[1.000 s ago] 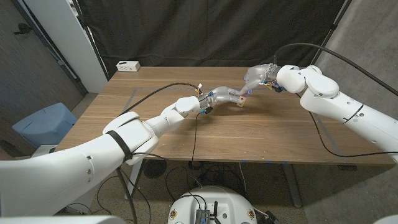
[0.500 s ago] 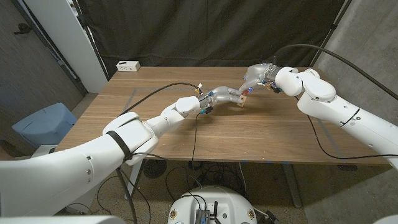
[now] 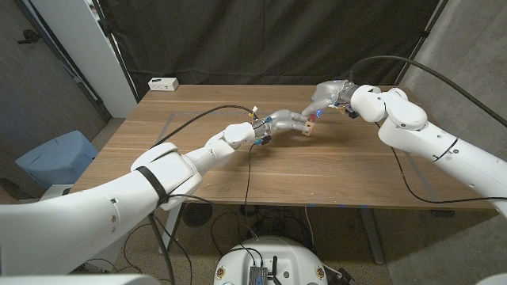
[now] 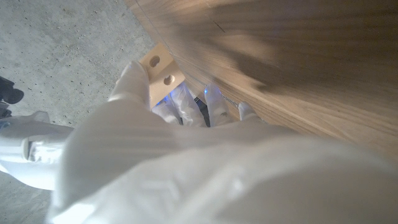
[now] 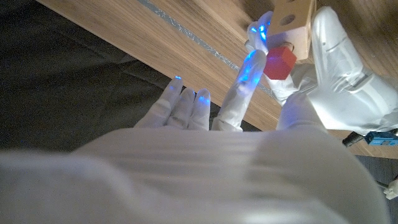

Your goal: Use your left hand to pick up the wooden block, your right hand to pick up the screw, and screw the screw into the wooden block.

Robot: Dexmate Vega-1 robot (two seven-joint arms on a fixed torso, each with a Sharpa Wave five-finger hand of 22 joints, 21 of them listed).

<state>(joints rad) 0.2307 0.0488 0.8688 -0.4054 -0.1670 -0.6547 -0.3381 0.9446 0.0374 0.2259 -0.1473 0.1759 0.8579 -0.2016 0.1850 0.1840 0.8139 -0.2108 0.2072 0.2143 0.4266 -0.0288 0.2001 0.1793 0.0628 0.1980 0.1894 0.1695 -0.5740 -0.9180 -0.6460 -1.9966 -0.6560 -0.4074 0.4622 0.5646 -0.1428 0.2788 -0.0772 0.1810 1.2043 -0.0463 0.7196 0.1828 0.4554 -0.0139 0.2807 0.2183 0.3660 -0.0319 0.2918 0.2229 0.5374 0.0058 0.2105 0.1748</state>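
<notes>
My left hand (image 3: 287, 122) holds the pale wooden block (image 3: 307, 127) above the middle of the table. In the left wrist view the block (image 4: 160, 69) shows two round holes past my left hand (image 4: 186, 155). My right hand (image 3: 325, 96) comes at the block from the far right. In the right wrist view the screw's red head (image 5: 280, 61) sits against the wooden block (image 5: 292, 22), and my right hand (image 5: 211, 118) pinches it with raised fingers (image 5: 247, 71). My left hand (image 5: 339, 74) grips the block from the other side. The screw's shaft is hidden.
A white box (image 3: 163, 82) lies at the table's far left corner. A black cable (image 3: 247, 170) runs from my left wrist over the table's near edge (image 3: 317, 203). A blue seat (image 3: 55, 158) stands on the floor to the left.
My right arm has shifted slightly to the left, toward the block. The left hand and block have stayed put.
</notes>
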